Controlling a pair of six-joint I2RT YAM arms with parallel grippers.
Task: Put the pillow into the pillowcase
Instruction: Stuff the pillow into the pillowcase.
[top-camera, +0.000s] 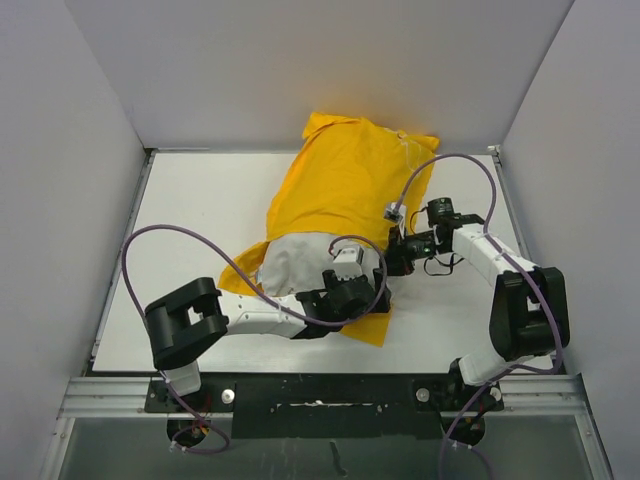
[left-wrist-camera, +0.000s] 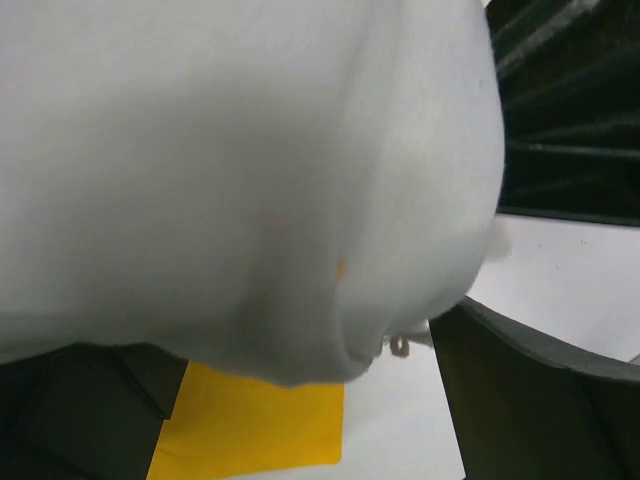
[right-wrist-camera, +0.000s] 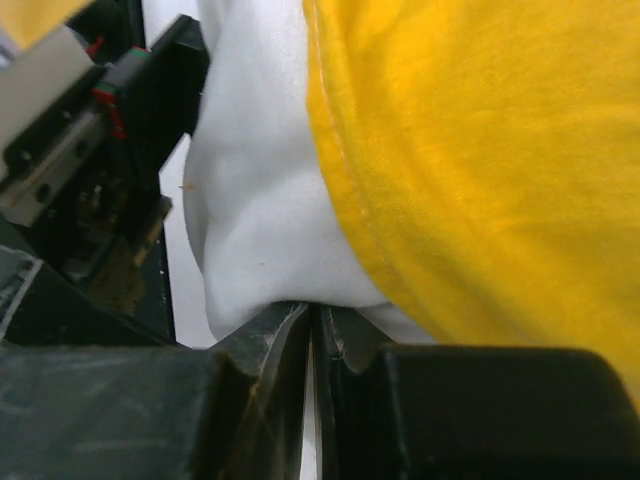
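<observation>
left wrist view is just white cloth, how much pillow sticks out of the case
observer: from above, only the near end of the pillow shows; the rest is inside the yellow pillowcase.
operator: and the other arm
observer: the right claw is shut, its tips against the pillow right beside the case's hem.
operator: which way does the opening face
observer: toward the near edge of the table.

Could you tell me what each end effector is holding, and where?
Left end effector: open against the pillow's bare end, holding nothing. Right end effector: shut, seemingly pinching a fold of the pillow beside the pillowcase hem.
</observation>
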